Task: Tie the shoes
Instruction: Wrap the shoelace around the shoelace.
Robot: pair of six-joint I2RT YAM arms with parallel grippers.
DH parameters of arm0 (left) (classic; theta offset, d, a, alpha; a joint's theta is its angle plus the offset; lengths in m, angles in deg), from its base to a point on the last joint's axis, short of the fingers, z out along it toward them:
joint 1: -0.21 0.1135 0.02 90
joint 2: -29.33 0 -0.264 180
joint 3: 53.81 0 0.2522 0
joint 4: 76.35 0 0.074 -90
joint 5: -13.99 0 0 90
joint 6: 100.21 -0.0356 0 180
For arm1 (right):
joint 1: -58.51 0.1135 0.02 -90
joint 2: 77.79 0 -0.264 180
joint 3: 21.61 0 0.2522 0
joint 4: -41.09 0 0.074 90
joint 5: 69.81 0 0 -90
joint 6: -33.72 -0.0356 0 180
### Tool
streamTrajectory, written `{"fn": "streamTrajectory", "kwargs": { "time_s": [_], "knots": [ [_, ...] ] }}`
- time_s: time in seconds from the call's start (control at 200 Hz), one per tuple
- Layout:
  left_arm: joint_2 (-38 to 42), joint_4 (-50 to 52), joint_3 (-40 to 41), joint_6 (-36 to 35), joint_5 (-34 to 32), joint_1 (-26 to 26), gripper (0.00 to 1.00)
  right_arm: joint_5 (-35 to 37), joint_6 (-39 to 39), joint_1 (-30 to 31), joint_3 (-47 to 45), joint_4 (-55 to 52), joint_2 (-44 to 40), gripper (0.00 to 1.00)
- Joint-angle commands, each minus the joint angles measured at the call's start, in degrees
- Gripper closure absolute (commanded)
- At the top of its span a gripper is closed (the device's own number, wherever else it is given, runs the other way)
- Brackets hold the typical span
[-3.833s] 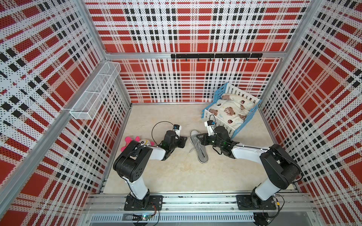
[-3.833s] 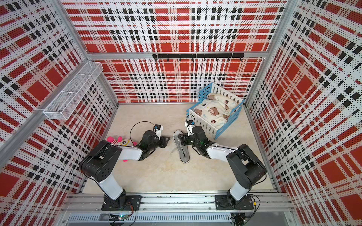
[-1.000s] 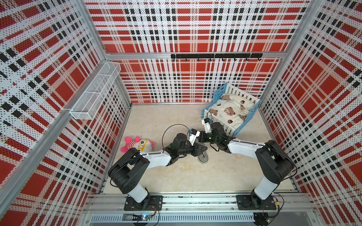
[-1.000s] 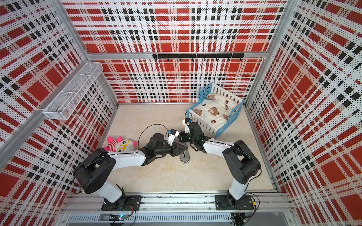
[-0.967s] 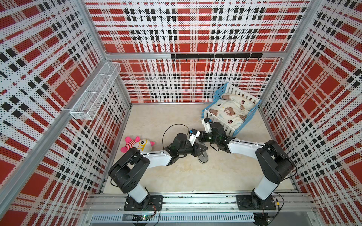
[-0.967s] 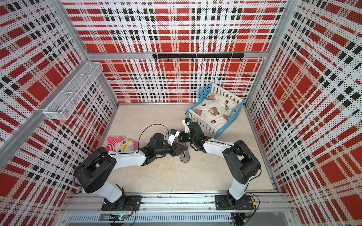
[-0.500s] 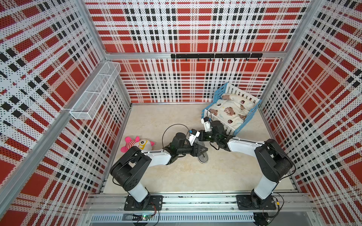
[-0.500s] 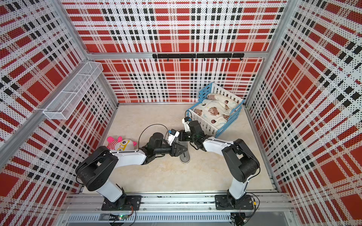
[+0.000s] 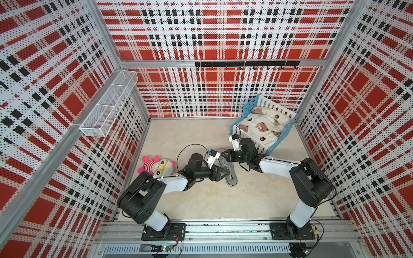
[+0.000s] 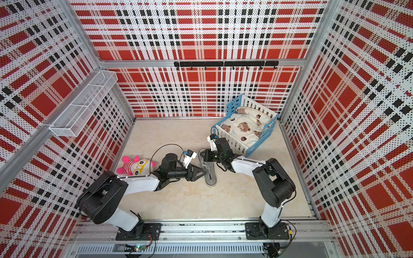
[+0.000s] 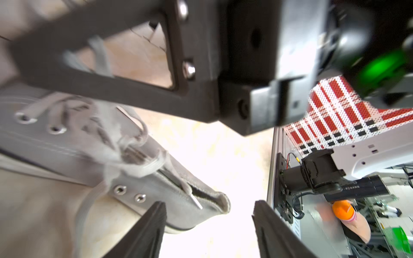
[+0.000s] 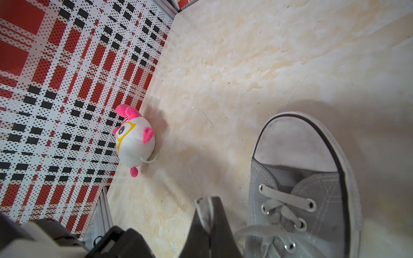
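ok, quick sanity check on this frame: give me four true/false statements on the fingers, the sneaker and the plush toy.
1. The left fingers stand open, gripping nothing. True.
2. The right fingers are spread wide. False: they are shut, with a pale lace pinched at their tips.
3. The plush toy lies inside the cot. False: it lies on the floor by the left wall, and the cot holds only bear-print bedding.
4. The sneaker has a white toe cap. True.
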State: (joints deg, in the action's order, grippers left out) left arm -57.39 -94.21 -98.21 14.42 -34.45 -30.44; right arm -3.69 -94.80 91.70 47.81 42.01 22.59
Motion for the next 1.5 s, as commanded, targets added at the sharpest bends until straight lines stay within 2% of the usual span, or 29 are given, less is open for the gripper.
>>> {"fn": "streamTrajectory", "kwargs": {
  "time_s": [0.0, 0.115, 0.261, 0.546, 1.072, 1.408, 1.498],
  "knots": [
    [3.9, -1.2, 1.6, -1.6, -2.5, 2.7, 0.34, -0.8, 0.9, -0.4, 1.4, -0.5, 0.5, 1.00],
    [4.1, -1.2, 1.2, -2.5, -8.2, 3.6, 0.35, -1.4, 1.2, -0.4, 1.6, -0.4, 0.6, 1.00],
    [0.2, -1.2, -1.5, -3.2, -13.5, 3.6, 0.39, -1.4, 1.3, -0.4, 1.9, -0.9, 0.5, 1.00],
    [-6.7, -1.2, -4.5, -2.9, -13.0, 2.7, 0.41, -1.3, 1.5, -0.6, 1.6, -1.1, 0.5, 1.00],
    [-13.0, -1.3, -8.6, -1.8, -11.0, 1.3, 0.70, -1.0, 1.3, -0.7, 0.4, -0.6, -0.1, 1.00],
    [-12.5, -1.3, -7.6, -1.3, -11.6, 1.1, 0.92, -1.0, 1.4, -0.7, 0.4, -0.6, -0.4, 1.00],
    [-11.0, -1.3, -6.9, -1.2, -11.9, 1.0, 0.96, -0.9, 1.4, -0.7, 0.4, -0.6, -0.4, 1.00]
  ]
}}
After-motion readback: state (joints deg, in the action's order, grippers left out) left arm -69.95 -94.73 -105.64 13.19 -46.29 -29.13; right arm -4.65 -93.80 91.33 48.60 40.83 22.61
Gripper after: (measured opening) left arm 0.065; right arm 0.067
